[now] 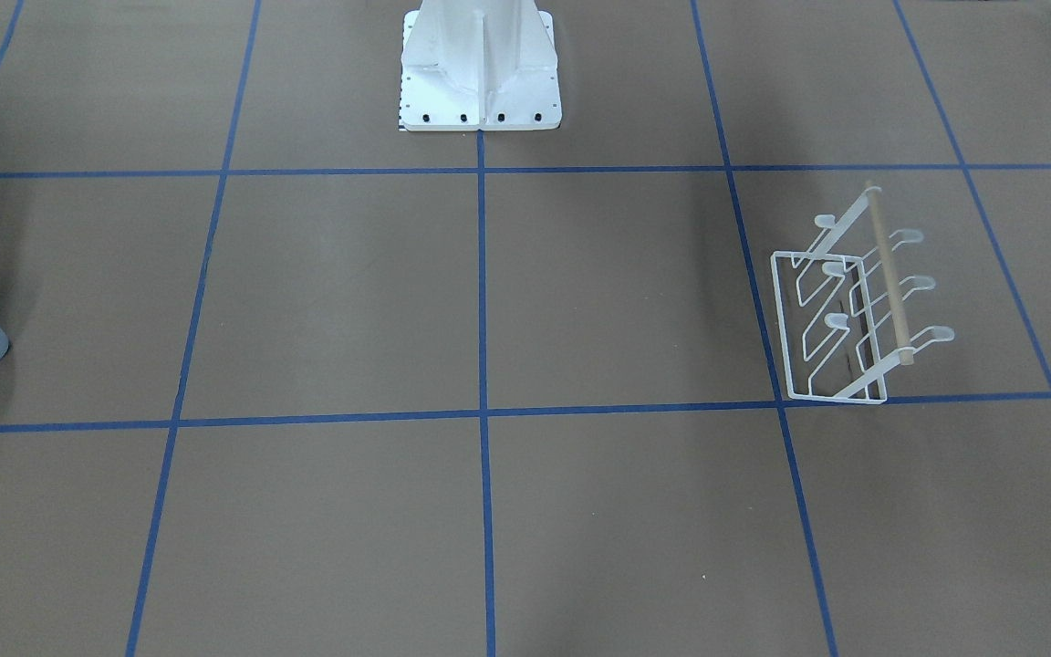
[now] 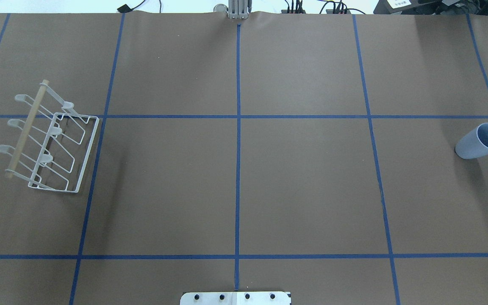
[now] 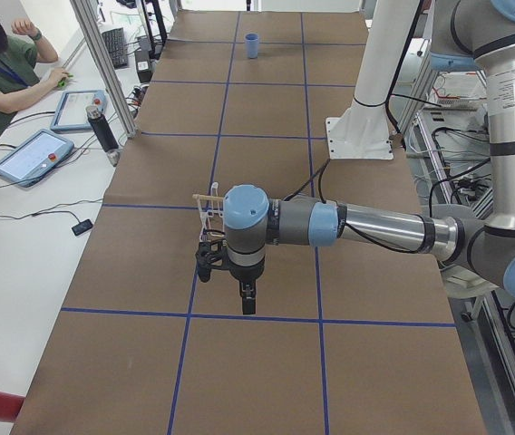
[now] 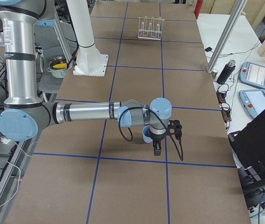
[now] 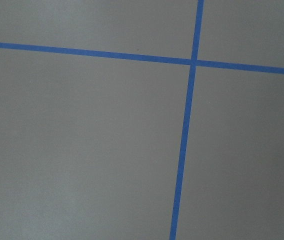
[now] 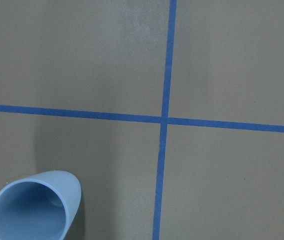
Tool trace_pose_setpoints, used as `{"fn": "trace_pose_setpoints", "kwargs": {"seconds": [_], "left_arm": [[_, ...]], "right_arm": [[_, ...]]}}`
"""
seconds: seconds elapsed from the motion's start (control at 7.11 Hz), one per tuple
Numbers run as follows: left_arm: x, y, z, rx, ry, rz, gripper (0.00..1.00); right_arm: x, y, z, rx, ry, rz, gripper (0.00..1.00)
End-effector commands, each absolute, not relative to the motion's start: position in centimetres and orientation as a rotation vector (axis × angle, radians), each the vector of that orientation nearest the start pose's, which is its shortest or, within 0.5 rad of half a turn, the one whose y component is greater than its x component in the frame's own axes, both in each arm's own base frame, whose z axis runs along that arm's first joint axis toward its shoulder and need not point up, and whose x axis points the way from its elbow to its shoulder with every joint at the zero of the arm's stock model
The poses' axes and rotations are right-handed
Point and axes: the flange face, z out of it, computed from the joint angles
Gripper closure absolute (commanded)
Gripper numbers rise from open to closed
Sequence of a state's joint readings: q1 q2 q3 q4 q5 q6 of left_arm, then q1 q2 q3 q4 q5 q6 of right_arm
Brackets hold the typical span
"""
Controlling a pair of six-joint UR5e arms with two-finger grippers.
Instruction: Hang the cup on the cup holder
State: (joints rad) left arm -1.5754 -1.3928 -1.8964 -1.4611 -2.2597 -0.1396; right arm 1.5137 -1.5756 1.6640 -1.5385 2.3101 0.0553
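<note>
Cup point(image 6: 34, 210) in shot under the right wrist camera, upright, mouth up, low and left of the lens, so the right gripper point(image 4: 156, 150) hangs above the table just beside it, not yet on it. How wide its jaws stand I cannot tell, though it has hold of nothing; only the side view shows it. Same story for the left gripper point(image 3: 247, 301), poised over bare table near the cup holder point(image 2: 87, 156), spread unreadable. Out wide, the Cup sits at the table's far right end and the rack at the far left, well apart. Here's the danger: smooth, tapered, no handle, so a shallow pinch could let it squirt free or topple. Then there's a long carry, and a rim catching a prong could shove that light wire rack.
</note>
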Motion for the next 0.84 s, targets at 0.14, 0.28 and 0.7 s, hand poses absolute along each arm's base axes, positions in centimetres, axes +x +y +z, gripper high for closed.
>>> {"fn": "trace_pose_setpoints", "kwargs": {"seconds": [0.14, 0.28, 0.7], "left_arm": [[-7.18, -41.49, 59.63, -0.011, 0.691, -0.126, 0.02], [-7.18, -41.49, 59.56, -0.010, 0.692, -0.125, 0.02], [-7.12, -41.56, 58.92, -0.001, 0.692, -0.121, 0.02]], "right_arm": [[3.81, -49.88, 61.53, 0.071, -0.742, -0.045, 0.00], [3.82, -49.89, 61.46, 0.072, -0.741, -0.044, 0.00], [3.85, -49.95, 61.26, 0.081, -0.737, -0.042, 0.00]]}}
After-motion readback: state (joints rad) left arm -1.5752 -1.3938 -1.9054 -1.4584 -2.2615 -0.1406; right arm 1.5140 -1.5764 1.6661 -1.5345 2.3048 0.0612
